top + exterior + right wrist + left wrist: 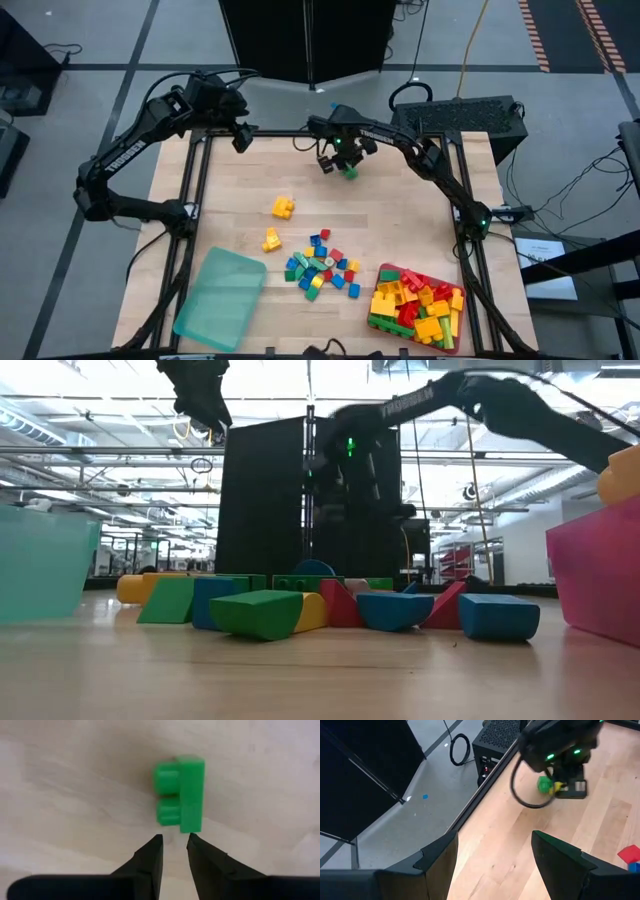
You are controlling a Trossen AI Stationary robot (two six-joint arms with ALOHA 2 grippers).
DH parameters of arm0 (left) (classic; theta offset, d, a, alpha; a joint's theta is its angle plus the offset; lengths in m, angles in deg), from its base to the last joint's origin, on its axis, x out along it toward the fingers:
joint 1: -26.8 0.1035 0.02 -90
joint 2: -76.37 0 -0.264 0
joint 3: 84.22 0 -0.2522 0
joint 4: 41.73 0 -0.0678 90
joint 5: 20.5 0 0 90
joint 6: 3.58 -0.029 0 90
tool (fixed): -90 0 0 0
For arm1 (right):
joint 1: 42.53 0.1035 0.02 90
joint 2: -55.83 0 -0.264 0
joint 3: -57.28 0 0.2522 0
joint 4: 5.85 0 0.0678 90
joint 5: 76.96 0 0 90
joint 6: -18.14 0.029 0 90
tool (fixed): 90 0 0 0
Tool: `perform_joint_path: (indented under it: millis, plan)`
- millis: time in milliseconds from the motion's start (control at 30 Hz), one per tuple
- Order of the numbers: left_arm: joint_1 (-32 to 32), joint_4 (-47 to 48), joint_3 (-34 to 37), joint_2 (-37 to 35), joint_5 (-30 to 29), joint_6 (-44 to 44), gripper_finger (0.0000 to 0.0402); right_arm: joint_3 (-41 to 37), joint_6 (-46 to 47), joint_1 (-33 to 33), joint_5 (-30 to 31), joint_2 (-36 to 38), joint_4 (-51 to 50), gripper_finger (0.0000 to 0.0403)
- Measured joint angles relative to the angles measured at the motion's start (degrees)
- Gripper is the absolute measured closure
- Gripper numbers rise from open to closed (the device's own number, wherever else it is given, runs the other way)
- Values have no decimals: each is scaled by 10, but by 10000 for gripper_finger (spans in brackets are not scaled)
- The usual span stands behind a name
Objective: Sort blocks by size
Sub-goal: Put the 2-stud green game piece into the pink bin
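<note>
A small green block (181,794) lies on its side on the bare wood at the table's far middle (350,172), studs pointing sideways. My right gripper (175,839) hangs over it, pointing straight down. Its fingers stand a narrow gap apart with nothing between them, and the block lies just past their tips. My left gripper (492,855) waits open, high over the far left of the table (243,138). A heap of small mixed blocks (320,268) lies near the front middle, with yellow blocks (283,207) apart from it.
A red tray (382,272) at the front right holds several larger yellow, red and green blocks. A translucent teal tray (220,297) lies at the front left. Another yellow block (271,240) sits between the teal tray and the heap. Bare wood spreads across the far half.
</note>
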Motion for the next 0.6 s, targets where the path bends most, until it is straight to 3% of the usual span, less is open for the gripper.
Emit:
perform_joint_path:
  millis: [200, 600]
  plan:
    - [0, 11, 0, 0, 0, -6, 146, 0, -57, 31, 135, 41, 9, 298]
    - [0, 14, 0, -1, 0, -11, 146, 0, -120, 25, 133, 40, 26, 117]
